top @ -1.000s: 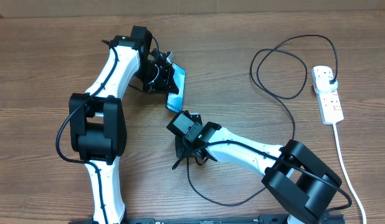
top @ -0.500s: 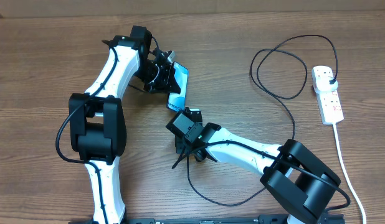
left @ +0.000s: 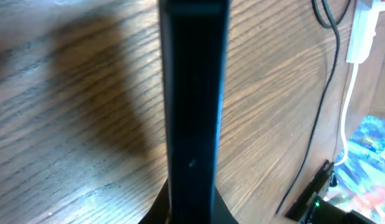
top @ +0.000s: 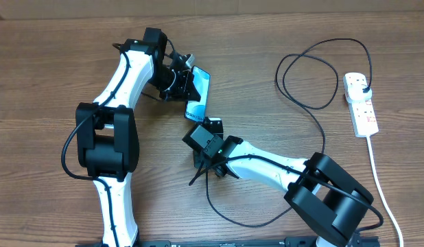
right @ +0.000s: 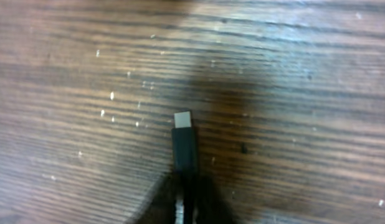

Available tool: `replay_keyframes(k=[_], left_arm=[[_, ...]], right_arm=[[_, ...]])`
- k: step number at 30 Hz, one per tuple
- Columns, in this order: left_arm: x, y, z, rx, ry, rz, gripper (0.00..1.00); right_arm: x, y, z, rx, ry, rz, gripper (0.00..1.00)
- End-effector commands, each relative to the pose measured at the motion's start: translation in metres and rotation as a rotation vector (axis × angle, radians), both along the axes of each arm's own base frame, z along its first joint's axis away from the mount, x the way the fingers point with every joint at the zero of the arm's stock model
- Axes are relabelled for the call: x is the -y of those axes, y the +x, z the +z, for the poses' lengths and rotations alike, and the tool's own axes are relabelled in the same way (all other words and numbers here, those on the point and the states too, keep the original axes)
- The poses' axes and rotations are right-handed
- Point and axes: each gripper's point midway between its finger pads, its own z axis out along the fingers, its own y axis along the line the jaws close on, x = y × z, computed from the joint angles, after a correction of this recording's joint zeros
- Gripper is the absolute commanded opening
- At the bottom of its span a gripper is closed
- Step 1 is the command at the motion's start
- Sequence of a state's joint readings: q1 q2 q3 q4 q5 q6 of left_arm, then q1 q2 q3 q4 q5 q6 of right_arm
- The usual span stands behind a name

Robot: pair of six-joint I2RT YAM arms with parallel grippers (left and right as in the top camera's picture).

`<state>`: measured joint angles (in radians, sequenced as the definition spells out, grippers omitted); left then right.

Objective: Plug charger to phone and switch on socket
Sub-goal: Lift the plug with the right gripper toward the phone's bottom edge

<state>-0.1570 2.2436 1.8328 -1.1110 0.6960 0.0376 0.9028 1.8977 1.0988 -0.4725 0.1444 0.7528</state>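
Note:
My left gripper (top: 183, 82) is shut on the phone (top: 198, 92), which is tilted up on its edge with its blue screen facing right. In the left wrist view the phone's dark edge (left: 192, 112) runs straight up from my jaws. My right gripper (top: 210, 129) is shut on the charger's connector (right: 184, 140), whose metal tip points forward over bare wood, just below the phone's lower end. The black charger cable (top: 315, 110) loops right to its plug (top: 363, 85) in the white socket strip (top: 361, 104).
The strip's thick white cord (top: 380, 185) runs down the right side to the table's front edge. A slack loop of black cable (top: 246, 223) lies near the front under my right arm. Both arms crowd the middle-left of the wooden table.
My left gripper has lifted and shifted the phone slightly up and right. My right gripper with the connector has edged up toward the phone's lower end.

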Motion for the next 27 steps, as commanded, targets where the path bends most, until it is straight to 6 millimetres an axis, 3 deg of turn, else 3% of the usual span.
replay_keyframes(k=[1, 5, 9, 12, 20, 27], left_arm=[[0.005, -0.004, 0.011, 0.010, -0.071, -0.032, 0.04], [0.013, -0.007, 0.021, 0.046, -0.171, -0.086, 0.05], [0.016, -0.011, 0.032, 0.039, -0.313, -0.086, 0.04], [0.017, -0.015, 0.039, 0.021, -0.430, -0.066, 0.04], [0.022, -0.024, 0.044, 0.027, -0.723, -0.031, 0.04], [0.021, -0.023, 0.049, 0.033, -0.768, -0.027, 0.04]], right_arm=[[0.017, -0.010, -0.008, -0.068, -0.040, -0.042, 0.04], [0.024, -0.013, 0.035, -0.096, 0.037, -0.077, 0.04], [-0.010, -0.020, 0.106, -0.039, 0.289, 0.092, 0.04], [-0.021, -0.032, 0.133, -0.027, 0.383, 0.160, 0.04], [-0.053, -0.041, 0.117, 0.079, 0.595, 0.193, 0.04], [-0.026, -0.030, 0.085, 0.215, 0.690, 0.063, 0.04]])
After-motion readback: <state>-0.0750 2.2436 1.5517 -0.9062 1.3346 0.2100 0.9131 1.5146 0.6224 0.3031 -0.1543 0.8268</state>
